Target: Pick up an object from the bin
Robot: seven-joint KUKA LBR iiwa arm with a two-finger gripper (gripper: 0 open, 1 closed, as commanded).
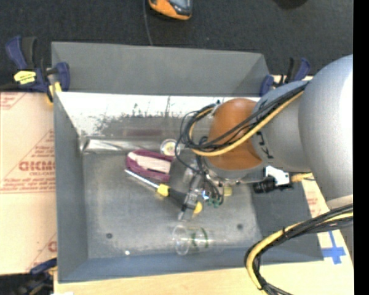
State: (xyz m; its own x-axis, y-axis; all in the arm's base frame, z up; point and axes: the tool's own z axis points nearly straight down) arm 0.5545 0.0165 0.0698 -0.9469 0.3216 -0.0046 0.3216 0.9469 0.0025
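Camera view: gripper [190, 206] low at bin [67, 183] centre; whether clenched or released cannot be told. Yellow-tipped rod [149, 185] lies just beside it, leftward. Purple-white pouch [149, 162] behind rod. Clear cup [187, 238] near front wall.

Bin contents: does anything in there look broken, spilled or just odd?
Nothing looks broken or spilled. Only a clear glass-like thing seems tipped on its side by the front wall of the bin, just in front of the pincer.

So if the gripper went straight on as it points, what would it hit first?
Likely the yellow-tipped thin tool just beneath the gripper; depth is unclear, so maybe the bin floor.
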